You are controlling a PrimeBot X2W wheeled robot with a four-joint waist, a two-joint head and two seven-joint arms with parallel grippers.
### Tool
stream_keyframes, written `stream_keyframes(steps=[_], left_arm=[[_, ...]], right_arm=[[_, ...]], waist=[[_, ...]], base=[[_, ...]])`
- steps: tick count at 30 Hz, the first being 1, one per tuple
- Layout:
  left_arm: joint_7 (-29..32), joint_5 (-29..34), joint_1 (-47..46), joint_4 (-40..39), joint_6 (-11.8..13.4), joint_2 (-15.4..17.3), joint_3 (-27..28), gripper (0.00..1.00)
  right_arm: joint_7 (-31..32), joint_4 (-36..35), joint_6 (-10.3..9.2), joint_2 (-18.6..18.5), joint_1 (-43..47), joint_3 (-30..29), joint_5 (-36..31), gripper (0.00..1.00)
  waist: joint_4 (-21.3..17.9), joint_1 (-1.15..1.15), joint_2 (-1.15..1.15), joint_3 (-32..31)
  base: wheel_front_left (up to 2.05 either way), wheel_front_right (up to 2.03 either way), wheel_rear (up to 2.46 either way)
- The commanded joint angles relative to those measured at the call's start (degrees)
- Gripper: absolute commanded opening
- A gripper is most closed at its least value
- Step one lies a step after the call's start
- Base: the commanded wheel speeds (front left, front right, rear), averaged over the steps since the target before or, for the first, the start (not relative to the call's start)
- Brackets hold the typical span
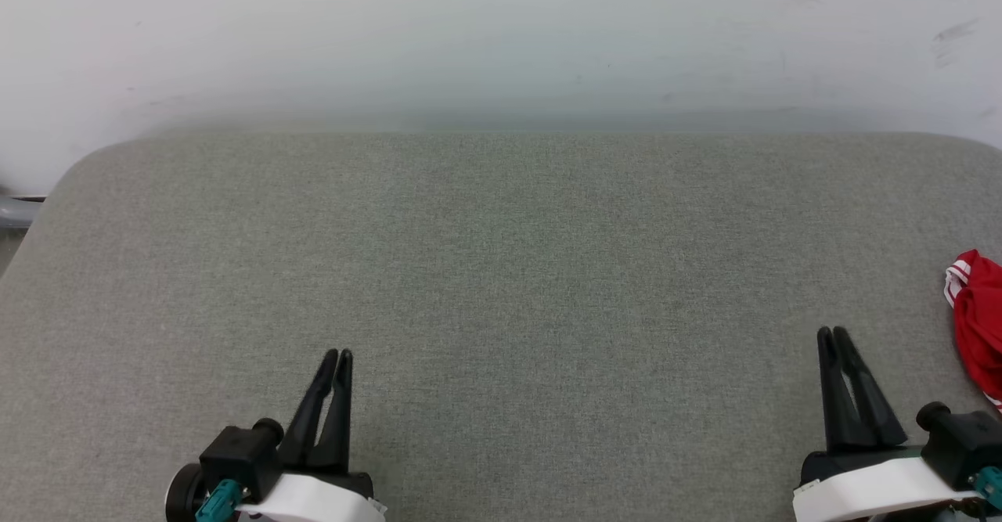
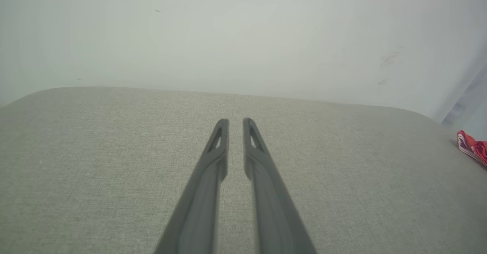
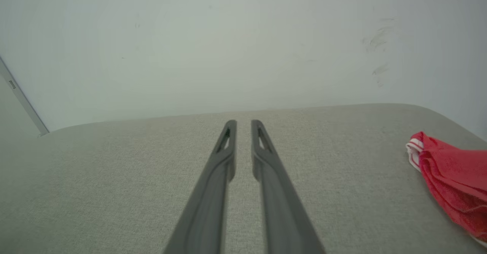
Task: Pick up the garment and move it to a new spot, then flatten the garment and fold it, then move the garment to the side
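Note:
The garment [image 1: 980, 326] is a bunched red cloth with white-and-red striped trim. It lies at the far right edge of the grey fabric surface [image 1: 501, 271] and is cut off by the frame. It sits to the right of my right gripper [image 1: 833, 333] and apart from it. In the right wrist view the garment [image 3: 454, 179] lies well right of the right gripper [image 3: 243, 122]. My left gripper [image 1: 337, 354] hovers low at the near left, and from its wrist the garment [image 2: 473, 149] is a small patch far right. Both grippers, the left gripper [image 2: 236, 120] included, stand open by a narrow gap and hold nothing.
A pale wall [image 1: 501, 37] rises just behind the surface's far edge, with faint scuff marks at the right. The surface's corners are rounded. A grey bar [image 1: 16, 210] shows past the left corner. Bare fabric stretches between and ahead of the grippers.

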Motion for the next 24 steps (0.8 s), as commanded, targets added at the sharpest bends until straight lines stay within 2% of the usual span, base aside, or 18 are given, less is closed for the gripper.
stream_keyframes(steps=[1,24], left_arm=[[0.13,-1.18,0.08,-0.01,0.0,0.0,-0.03,0.0],[5.23,-26.02,-2.4,2.81,-0.21,1.21,1.57,0.0]], right_arm=[[0.2,0.13,0.0,0.0,-0.03,0.08,1.18,0.0],[5.77,2.97,-0.01,-0.69,-2.5,-0.1,25.54,0.0]], waist=[[-0.01,0.0,0.0,-0.02],[-0.19,0.0,0.0,-0.44]], base=[[0.0,0.0,0.0],[0.0,0.0,0.0]])
